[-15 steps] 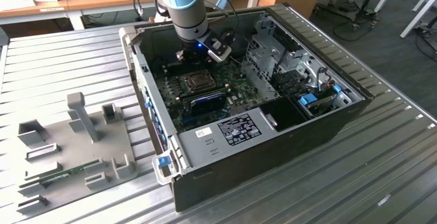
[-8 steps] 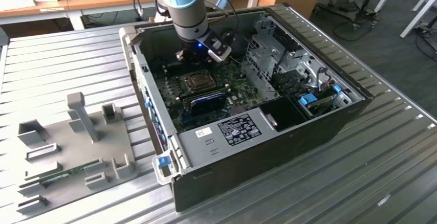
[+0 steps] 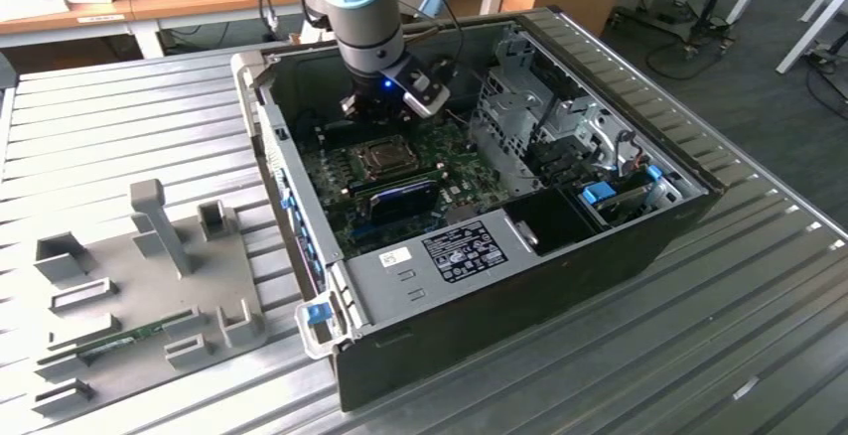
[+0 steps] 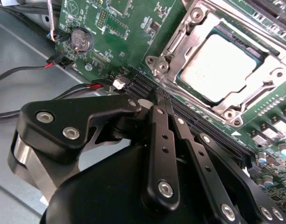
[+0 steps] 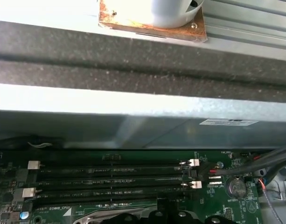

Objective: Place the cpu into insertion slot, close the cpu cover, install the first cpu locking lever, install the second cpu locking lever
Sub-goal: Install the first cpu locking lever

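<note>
Grey cpu (image 4: 216, 66) sits framed by the cpu cover (image 4: 180, 42) in the second wrist view.

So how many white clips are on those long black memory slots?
4 in the first wrist view: two white clips at the end by the coin battery, two at the other end. More could be hidden.

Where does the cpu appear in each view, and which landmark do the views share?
Exterior view: cpu sits in its socket on the motherboard, just below the gripper.
Second wrist view: cpu lies inside the cpu cover.
First wrist view: not visible.
Shared landmark: coin battery.
</note>
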Robot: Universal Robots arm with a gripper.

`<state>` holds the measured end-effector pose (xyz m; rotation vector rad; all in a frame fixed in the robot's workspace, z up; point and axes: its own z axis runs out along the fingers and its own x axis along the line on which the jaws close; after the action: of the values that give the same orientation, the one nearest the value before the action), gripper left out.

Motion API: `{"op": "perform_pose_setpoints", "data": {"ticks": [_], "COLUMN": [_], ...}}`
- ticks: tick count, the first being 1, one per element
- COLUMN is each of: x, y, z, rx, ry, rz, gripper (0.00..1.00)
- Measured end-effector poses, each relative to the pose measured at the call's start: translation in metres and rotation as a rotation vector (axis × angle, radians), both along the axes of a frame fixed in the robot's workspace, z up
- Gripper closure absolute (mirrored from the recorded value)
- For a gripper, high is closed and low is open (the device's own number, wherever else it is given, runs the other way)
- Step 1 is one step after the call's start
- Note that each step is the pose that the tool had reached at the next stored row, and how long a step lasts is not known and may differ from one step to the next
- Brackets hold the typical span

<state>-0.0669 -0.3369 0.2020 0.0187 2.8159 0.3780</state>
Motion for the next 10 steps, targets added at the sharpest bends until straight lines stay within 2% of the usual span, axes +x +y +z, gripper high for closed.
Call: {"op": "perform_pose_setpoints", "data": {"ticks": [2,5,7,10], "x": [0.0000,0.0000,0.0000,-0.0001], "y": [0.0000,0.0000,0.0000,0.0000], "z": [0.0005,0.0011,0.0015,0.0015], "rx": [-0.0083,-0.0248,-0.0323,-0.0358], "ry": [0.0035,0.0107,0.0157,0.0180], "rz": [0.000,0.000,0.000,0.000], "gripper": [0.89,0.89,0.89,0.89]}}
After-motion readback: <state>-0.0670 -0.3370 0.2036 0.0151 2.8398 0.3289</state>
